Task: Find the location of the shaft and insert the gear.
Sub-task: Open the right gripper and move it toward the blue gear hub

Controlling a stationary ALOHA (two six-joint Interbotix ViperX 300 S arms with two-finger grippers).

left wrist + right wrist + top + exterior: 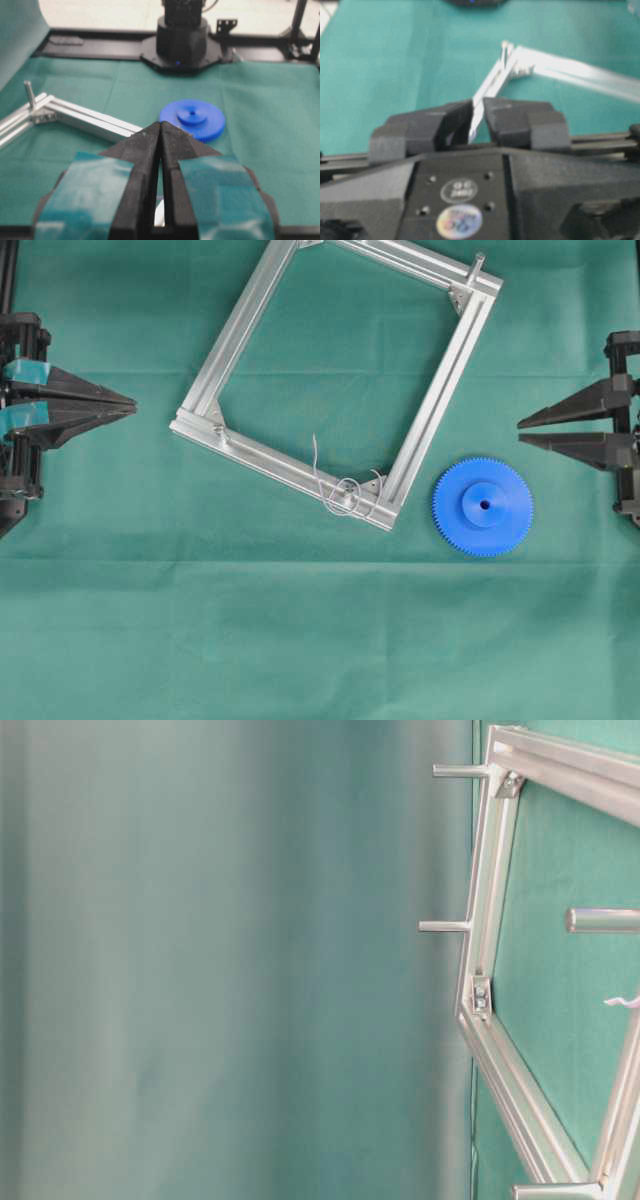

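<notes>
Your right claw (520,430) stood slightly parted and empty — the flat bright-blue toothed plastic gear (483,507) lay on the green worktop (300,640) near it, apart; left claw (133,404) pressed together.

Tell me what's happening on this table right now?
Nothing is held yet. The left gripper is shut at the left edge; the right gripper waits with a small gap. The toothed blue plastic gear lies flat beside the square aluminium frame, whose wire-looped metal shaft stands bare.
</notes>
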